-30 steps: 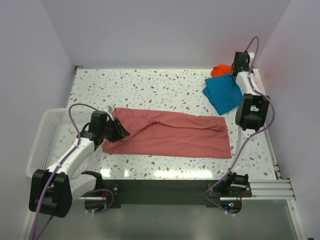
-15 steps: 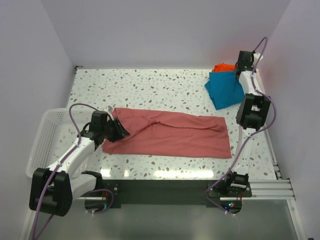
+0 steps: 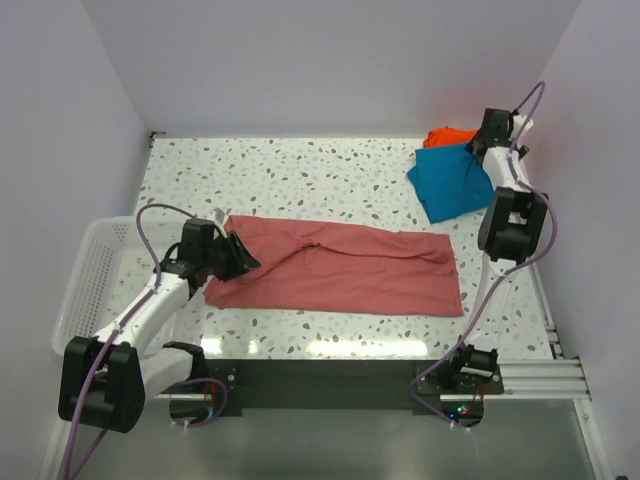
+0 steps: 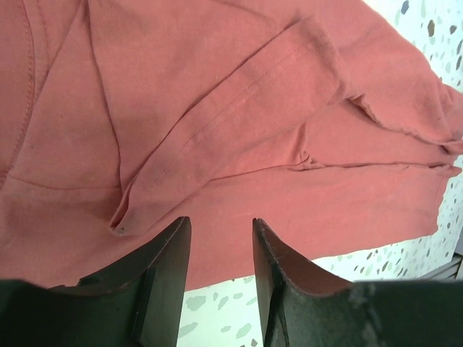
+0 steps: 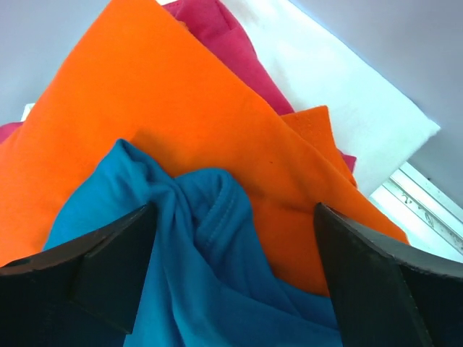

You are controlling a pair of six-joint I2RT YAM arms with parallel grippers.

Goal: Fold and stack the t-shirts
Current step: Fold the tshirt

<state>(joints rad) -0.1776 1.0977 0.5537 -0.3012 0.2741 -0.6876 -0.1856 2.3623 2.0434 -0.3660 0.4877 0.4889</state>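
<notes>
The dusty-red t-shirt was spread as a long strip across the middle of the top view, flat on the table, with its left end under the left fingers. Those fingers were held partly apart over the cloth, and nothing was seen caught between them (a stitched sleeve hem lay just ahead of them). At the upper right of the top view the teal-blue t-shirt was laid partly over the orange t-shirt. In the right wrist view a strip of the magenta t-shirt was seen beyond the orange. The right fingers were spread wide on either side of a twisted bunch of teal cloth, with nothing gripped. The shirts were judged light, limp and easily dragged, so a fold would be kept only if laid down flat. The red shirt would best be taken at a hemmed corner or sleeve seam, where doubled cloth offers a thicker pinch, and the teal one at its bunched ridge
</notes>
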